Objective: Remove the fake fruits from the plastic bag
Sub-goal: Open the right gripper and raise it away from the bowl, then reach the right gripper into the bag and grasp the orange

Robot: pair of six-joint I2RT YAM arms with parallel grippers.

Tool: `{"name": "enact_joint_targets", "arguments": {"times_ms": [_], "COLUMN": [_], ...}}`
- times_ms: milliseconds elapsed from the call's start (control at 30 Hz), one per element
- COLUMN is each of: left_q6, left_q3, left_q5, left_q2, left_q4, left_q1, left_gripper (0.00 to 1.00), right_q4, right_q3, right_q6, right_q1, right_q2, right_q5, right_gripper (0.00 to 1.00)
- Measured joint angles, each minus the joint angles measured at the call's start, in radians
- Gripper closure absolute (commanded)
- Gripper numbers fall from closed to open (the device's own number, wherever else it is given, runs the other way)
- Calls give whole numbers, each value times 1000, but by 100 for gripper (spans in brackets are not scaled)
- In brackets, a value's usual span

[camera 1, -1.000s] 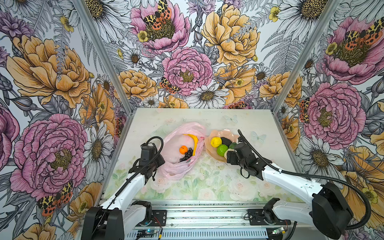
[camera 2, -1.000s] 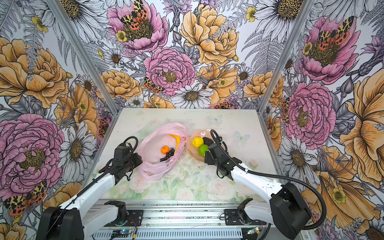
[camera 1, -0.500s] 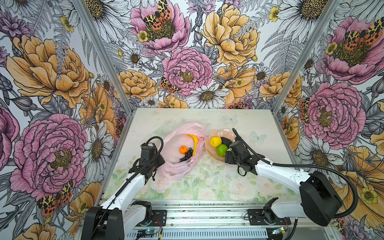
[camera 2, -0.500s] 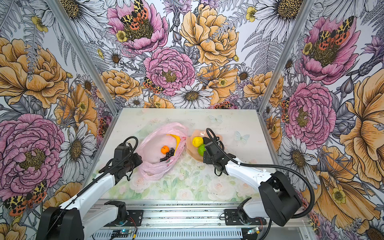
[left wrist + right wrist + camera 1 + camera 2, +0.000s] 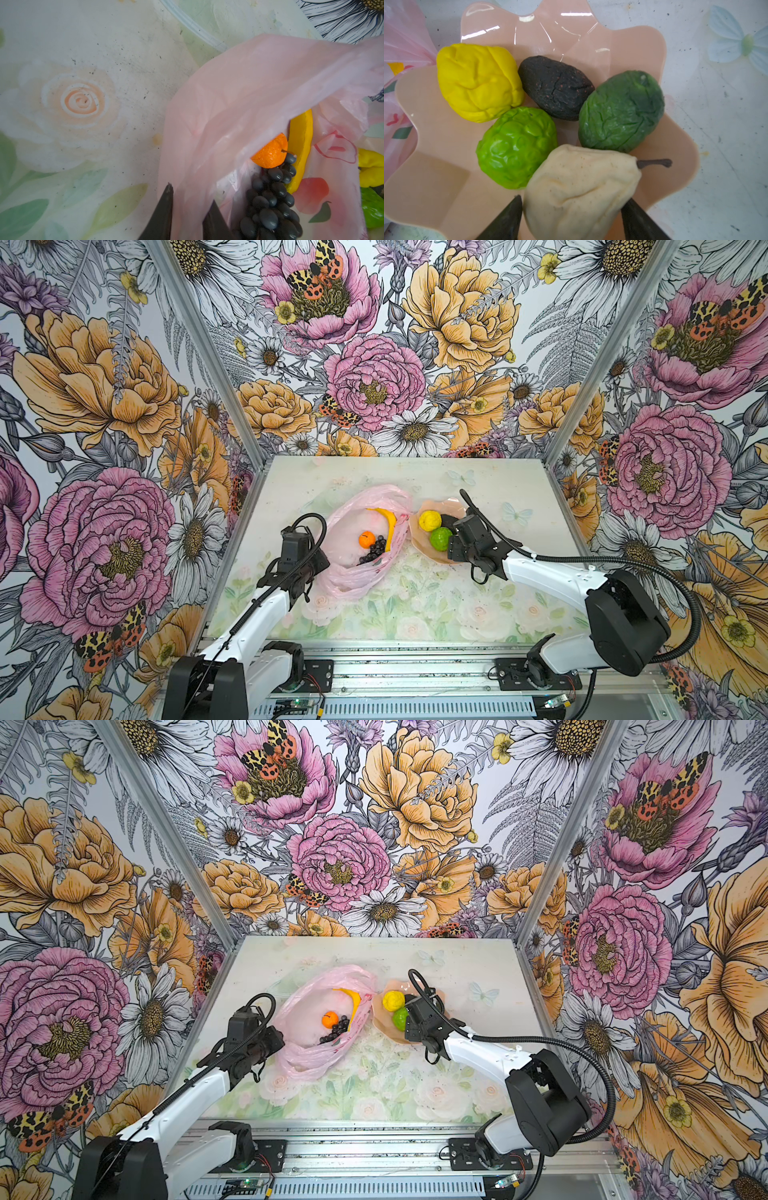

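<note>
Now: left gripper (image 5: 191,193) pinches thin pink plastic bag (image 5: 259,87) rim; hold mouth wide; right gripper (image 5: 575,197) jaws apart astride cream plastic pear (image 5: 581,176) in peach petal-edged bowl (image 5: 436,170); you lift straight clear, then fetch round orange (image 5: 270,153), dark grape bunch (image 5: 270,199), yellow banana (image 5: 301,145) from bag.

We saw three walls (image 5: 374,364) papered with huge pink and orange flowers, daisies and moths: left, far and right. Metal posts (image 5: 212,352) marked the far corners. The tabletop (image 5: 415,614) bore pale roses and butterflies, with a metal rail (image 5: 415,664) along its near edge.
</note>
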Motion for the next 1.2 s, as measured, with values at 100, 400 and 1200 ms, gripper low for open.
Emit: {"name": "enact_joint_targets", "arguments": {"times_ms": [100, 400, 1200], "left_q6": [0, 0, 27], "left_q3": [0, 0, 12], "left_q5": [0, 0, -76], "left_q2": [0, 21, 55], "left_q4": [0, 3, 2], "left_q1": [0, 0, -110], "left_gripper": [75, 76, 77], "right_q4": [-14, -86, -113], "right_q3": [10, 63, 758], "right_q6": [0, 19, -69], "right_q1": [0, 15, 332], "right_q2": [0, -74, 468], "right_q5": [0, 14, -99], "right_gripper": [22, 15, 36]}}
